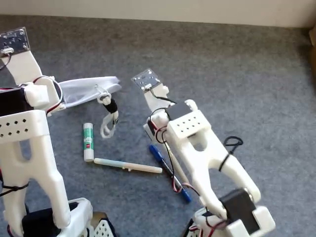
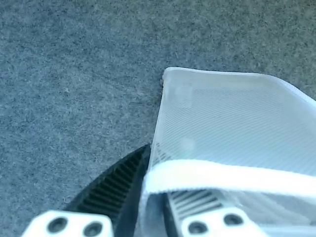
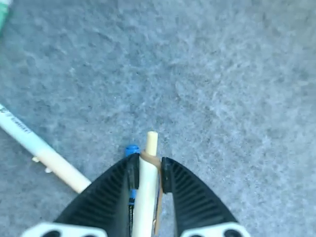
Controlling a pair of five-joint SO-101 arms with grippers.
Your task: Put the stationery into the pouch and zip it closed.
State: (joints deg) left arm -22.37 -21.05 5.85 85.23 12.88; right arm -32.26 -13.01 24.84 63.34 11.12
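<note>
Near carpet centre, cream pen is clenched by right gripper, beside blue pen; pouch edge is clamped by left gripper; pickup step judged in hand; carry to pouch mouth required next.

The bench is covered by grey, carpet-like felt. A pale wall is seen along its far edge, and a brown object is cut off at the right.
</note>
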